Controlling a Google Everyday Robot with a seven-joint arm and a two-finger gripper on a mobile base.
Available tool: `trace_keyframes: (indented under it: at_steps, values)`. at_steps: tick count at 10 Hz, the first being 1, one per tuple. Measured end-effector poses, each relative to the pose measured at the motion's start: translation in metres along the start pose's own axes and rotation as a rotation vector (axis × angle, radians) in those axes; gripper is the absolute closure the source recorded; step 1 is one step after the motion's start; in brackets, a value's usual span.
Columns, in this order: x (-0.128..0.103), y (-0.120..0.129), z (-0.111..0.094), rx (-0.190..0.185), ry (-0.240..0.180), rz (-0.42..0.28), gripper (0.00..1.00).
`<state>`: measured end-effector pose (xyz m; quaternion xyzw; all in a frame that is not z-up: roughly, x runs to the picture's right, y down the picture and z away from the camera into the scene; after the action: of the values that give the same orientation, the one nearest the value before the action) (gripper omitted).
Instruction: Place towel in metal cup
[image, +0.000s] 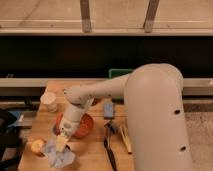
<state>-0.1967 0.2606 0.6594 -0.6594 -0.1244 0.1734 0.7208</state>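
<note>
The gripper (62, 144) was lowered near the front left corner of the counter (90, 155), directly over the towel (59, 157). Whether the jaws were apart or together could not be told. The towel was seen hanging crumpled and pale blue from the gripper above the counter, just beside a round fruit (37, 146) and in front of a red bowl (82, 127). It was judged light, soft and limp, likely to sag and trail while held, so a raised fold near its middle was thought the best hold. A pale cup (49, 101) stood near the back left corner.
</note>
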Motion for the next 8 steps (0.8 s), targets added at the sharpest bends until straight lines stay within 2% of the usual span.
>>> trace_keyframes:
  at_steps: [1,2,4,8]
  values:
    - [0.0,-0.001,-0.001,0.002,-0.002,0.005,0.51]
    - [0.001,-0.004,-0.005,0.009,-0.004,0.016,0.39]
    - [0.001,-0.009,-0.011,0.022,-0.012,0.027,0.26]
    - [0.003,-0.016,-0.021,0.038,-0.033,0.045,0.24]
